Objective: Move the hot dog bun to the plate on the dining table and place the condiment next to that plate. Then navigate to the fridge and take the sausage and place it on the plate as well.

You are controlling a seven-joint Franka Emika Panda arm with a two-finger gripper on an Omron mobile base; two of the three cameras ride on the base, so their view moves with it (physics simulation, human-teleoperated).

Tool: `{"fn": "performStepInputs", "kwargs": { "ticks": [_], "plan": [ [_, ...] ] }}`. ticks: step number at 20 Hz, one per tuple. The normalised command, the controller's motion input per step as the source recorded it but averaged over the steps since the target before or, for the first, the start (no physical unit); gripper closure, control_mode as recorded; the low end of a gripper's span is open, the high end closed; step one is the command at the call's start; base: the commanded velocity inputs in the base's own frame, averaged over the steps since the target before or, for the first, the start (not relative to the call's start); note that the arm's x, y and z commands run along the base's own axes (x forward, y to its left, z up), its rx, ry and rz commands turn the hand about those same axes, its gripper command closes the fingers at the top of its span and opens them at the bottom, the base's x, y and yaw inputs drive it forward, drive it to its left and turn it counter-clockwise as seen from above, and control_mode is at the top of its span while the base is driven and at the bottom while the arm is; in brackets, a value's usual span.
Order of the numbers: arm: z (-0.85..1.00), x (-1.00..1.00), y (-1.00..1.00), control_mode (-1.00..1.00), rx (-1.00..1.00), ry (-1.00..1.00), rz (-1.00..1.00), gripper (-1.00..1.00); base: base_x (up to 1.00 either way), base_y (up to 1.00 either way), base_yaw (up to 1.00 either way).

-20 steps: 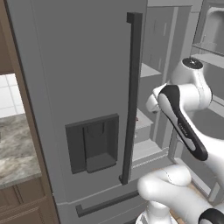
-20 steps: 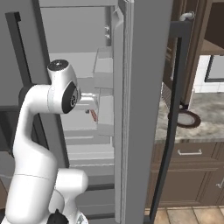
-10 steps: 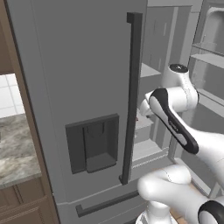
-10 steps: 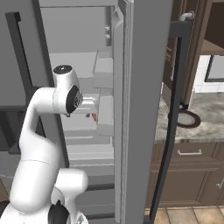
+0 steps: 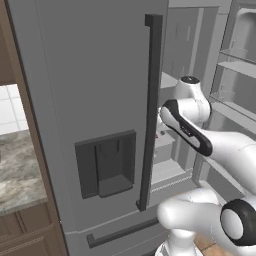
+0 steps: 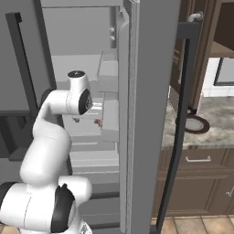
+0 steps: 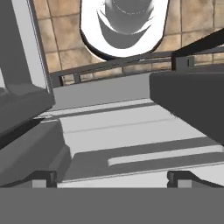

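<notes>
No legible text or labels anywhere

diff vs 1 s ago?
The arm has reached further into the open fridge, its upper joint shifting toward the shelves. The claw is open, with nothing taken hold of or let go. The base views have not shifted; the fridge's doors and the counter are unchanged.

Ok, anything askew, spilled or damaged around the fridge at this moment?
Nothing stands out. The fridge has one door swung open, its shelves look level and clean, and the arm is reaching inside with the gripper open and holding nothing.
</notes>
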Motion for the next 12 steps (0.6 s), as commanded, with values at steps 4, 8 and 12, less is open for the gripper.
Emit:
{"fn": "performStepInputs", "kwargs": {
  "ticks": [4, 8, 12],
  "plan": [
    [-0.42, 0.52, 0.00, -1.00, 0.10, 0.12, -0.14, -1.00, 0.00, 0.00, 0.00],
    [-0.44, 0.45, 0.00, -1.00, 0.08, 0.09, -0.14, -1.00, 0.00, 0.00, 0.00],
    [-0.43, 0.58, 0.07, -1.00, 0.01, 0.02, -0.12, -1.00, 0.00, 0.00, 0.00]
  ]
}}
